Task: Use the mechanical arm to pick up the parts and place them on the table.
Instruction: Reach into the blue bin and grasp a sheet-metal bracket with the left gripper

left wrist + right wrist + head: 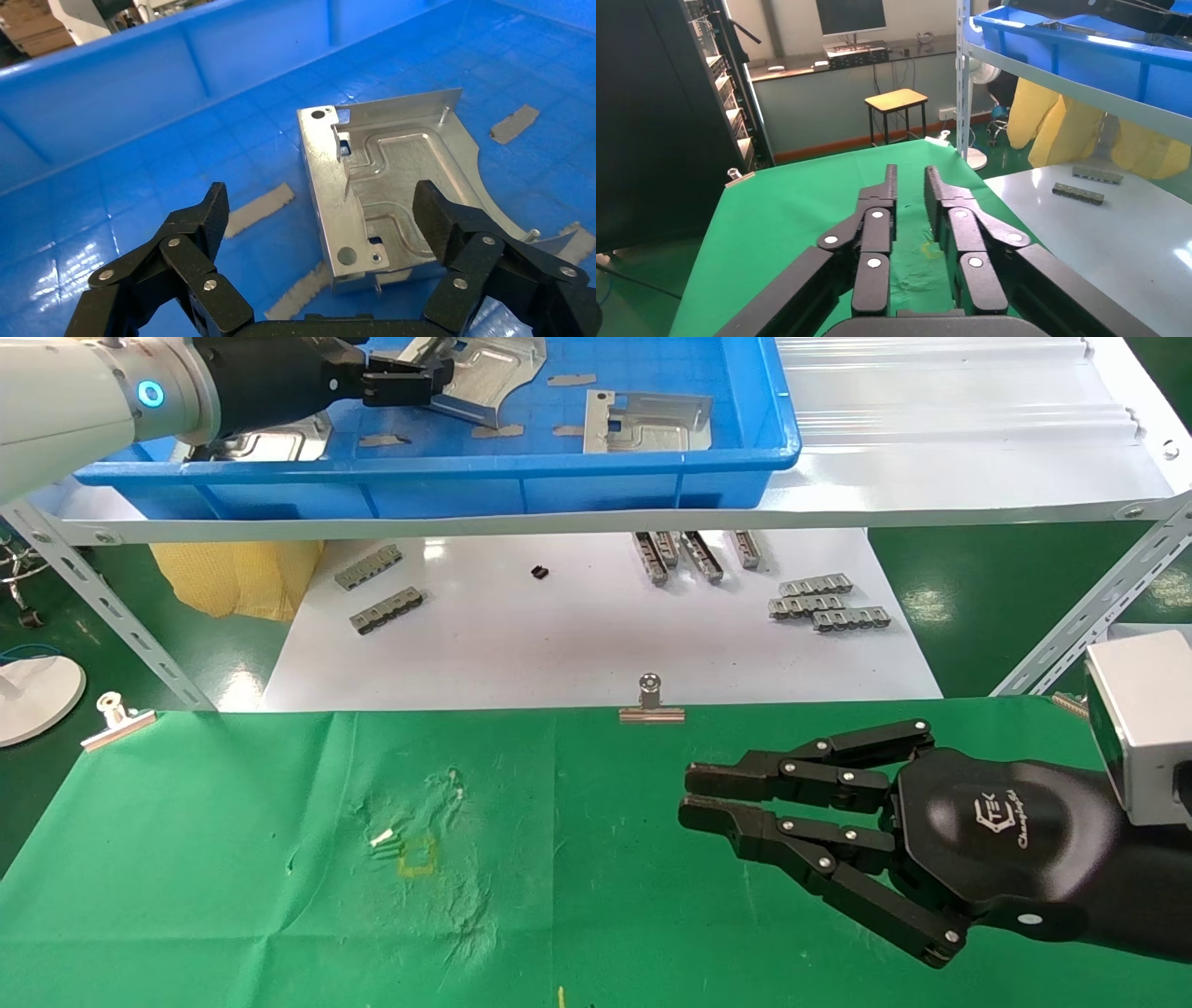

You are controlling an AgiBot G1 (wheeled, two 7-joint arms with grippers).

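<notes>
My left gripper (438, 379) (323, 203) is inside the blue tray (466, 467), open wide, with one finger on either side of a silvery stamped part (400, 182) (494, 365) that lies on the tray floor. The fingers do not touch it. A second part (647, 421) lies to its right in the tray. A third part (270, 439) is half hidden under my left arm. My right gripper (687, 795) (910, 175) hovers high over the right side of the green table (233, 859), its fingers nearly together with nothing between them.
The tray stands on a metal shelf (931, 477) with slanted legs (102, 607). Below it a white board (577, 626) carries grey toothed strips (829, 603). Binder clips (651, 702) (116, 719) hold the cloth's far edge. A yellow mark (416, 856) shows on the cloth.
</notes>
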